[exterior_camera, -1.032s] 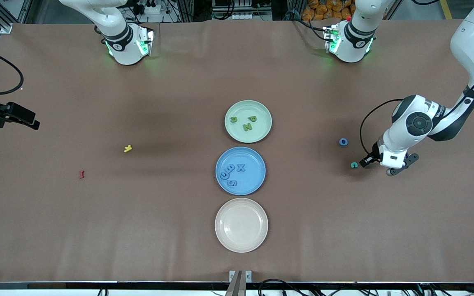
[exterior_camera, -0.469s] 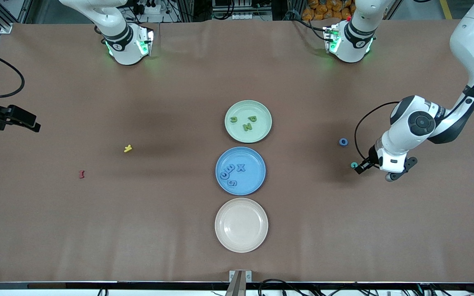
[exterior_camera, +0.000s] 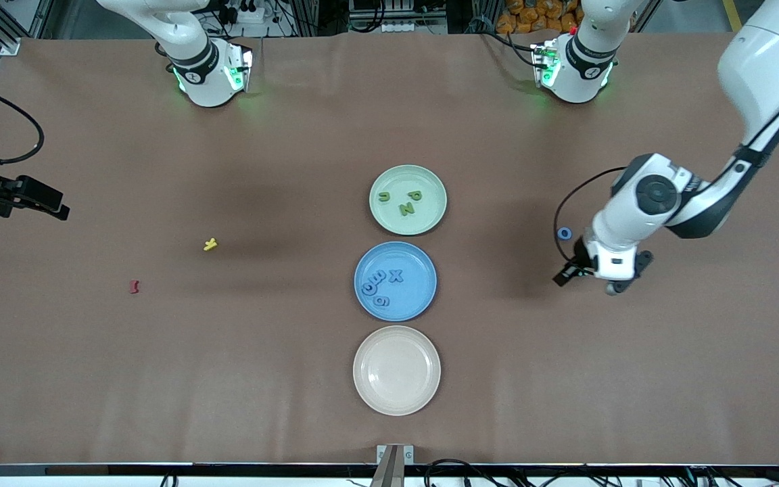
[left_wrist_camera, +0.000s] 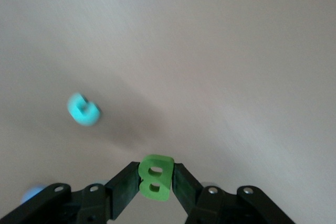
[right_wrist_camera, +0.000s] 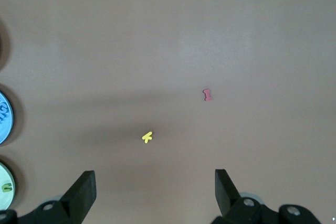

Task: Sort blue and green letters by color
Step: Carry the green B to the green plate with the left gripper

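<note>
Now left gripper (left_wrist_camera: 155, 182) pinching green B (left_wrist_camera: 155, 177) over table; right gripper (right_wrist_camera: 155, 190) spread wide, arm waiting.

table (exterior_camera: 159, 379) | green plate (exterior_camera: 430, 177), blue plate (exterior_camera: 423, 267), cream plate (exterior_camera: 396, 399) | blue O (exterior_camera: 564, 233), yellow letter (exterior_camera: 210, 244), red letter (exterior_camera: 134, 287)

Even overhead light; left wrist view blurred (motion).
</note>
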`<state>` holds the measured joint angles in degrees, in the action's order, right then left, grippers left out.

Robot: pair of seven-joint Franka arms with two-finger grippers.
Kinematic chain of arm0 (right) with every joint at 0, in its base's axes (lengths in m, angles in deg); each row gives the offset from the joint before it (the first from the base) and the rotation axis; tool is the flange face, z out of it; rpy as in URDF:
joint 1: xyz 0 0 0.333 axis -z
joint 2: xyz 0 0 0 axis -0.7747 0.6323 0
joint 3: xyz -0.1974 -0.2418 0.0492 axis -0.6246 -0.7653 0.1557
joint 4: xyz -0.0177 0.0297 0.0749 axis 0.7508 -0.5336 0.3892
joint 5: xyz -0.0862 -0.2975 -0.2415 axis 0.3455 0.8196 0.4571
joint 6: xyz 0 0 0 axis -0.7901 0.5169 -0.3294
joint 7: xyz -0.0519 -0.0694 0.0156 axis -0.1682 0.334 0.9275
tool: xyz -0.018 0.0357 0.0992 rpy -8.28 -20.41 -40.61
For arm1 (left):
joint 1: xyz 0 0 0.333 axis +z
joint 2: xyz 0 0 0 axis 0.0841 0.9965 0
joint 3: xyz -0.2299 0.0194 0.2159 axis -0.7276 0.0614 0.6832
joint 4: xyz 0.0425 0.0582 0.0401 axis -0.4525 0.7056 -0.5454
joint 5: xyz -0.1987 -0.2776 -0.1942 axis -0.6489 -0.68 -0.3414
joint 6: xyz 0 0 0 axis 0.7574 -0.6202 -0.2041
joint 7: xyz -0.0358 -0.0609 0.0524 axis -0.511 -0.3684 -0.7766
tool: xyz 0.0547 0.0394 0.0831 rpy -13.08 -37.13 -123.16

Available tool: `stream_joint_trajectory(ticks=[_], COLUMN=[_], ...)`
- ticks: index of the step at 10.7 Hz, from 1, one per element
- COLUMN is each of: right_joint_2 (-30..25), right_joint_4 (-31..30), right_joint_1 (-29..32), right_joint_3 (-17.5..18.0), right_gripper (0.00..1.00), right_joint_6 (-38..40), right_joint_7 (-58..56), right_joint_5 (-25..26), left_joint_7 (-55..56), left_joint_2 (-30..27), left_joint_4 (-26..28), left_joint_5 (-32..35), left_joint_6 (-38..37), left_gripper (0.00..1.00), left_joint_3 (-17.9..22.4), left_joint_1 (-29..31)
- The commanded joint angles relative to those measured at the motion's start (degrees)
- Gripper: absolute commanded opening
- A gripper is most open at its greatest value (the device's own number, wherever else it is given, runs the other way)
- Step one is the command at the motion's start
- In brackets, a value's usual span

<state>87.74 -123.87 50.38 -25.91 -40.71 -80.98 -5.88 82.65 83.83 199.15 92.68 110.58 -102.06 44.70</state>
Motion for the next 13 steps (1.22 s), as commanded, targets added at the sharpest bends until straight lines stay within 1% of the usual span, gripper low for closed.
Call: stream_joint_trajectory(ticks=[1, 2, 4, 5, 7, 8, 9, 11, 13], right_joint_2=[0.9, 1.0, 1.0, 1.0, 1.0, 1.0, 1.0, 1.1, 1.1], right_joint_4=[1.4, 1.5, 1.5, 1.4, 1.4, 1.4, 1.4, 1.4, 1.4], right_joint_1=[-0.2, -0.2, -0.2, -0.3, -0.3, -0.3, -0.3, -0.3, -0.3], right_joint_3=[-0.1, -0.1, -0.1, -0.1, -0.1, -0.1, -0.1, -0.1, -0.1], right_gripper=[1.0, 1.0, 1.0, 1.0, 1.0, 1.0, 1.0, 1.0, 1.0], right_joint_6=[0.3, 0.3, 0.2, 0.3, 0.3, 0.3, 0.3, 0.3, 0.3], right_joint_7=[0.7, 0.7, 0.7, 0.7, 0.7, 0.7, 0.7, 0.7, 0.7], right_joint_5=[-0.3, -0.2, -0.2, -0.3, -0.3, -0.3, -0.3, -0.3, -0.3], left_joint_7=[13.5, 17.2, 22.9, 26.1, 32.8, 33.7, 33.7, 35.0, 35.9], left_joint_2=[-0.1, 0.0, 0.3, 0.3, 0.3, 0.3, 0.3, 0.3, 2.5], left_joint_4=[-1.3, -2.6, -5.9, -6.7, -8.5, -10.4, -11.2, -10.5, -10.4], left_joint_5=[-1.9, -3.1, -7.0, -7.8, -8.9, -11.7, -14.8, -15.7, -17.0], left_joint_6=[-0.3, -0.3, -0.3, -0.3, -0.3, -0.3, -0.3, -0.3, -0.3], left_gripper=[0.0, 0.0, 0.0, 0.0, 0.0, 0.0, 0.0, 0.0, 0.0], left_joint_3=[-2.1, -2.6, -2.4, -2.4, -2.6, -3.2, -3.3, -3.3, -3.3], left_joint_1=[-7.9, -10.8, -18.4, -22.1, -27.5, -29.6, -31.3, -33.6, -36.3])
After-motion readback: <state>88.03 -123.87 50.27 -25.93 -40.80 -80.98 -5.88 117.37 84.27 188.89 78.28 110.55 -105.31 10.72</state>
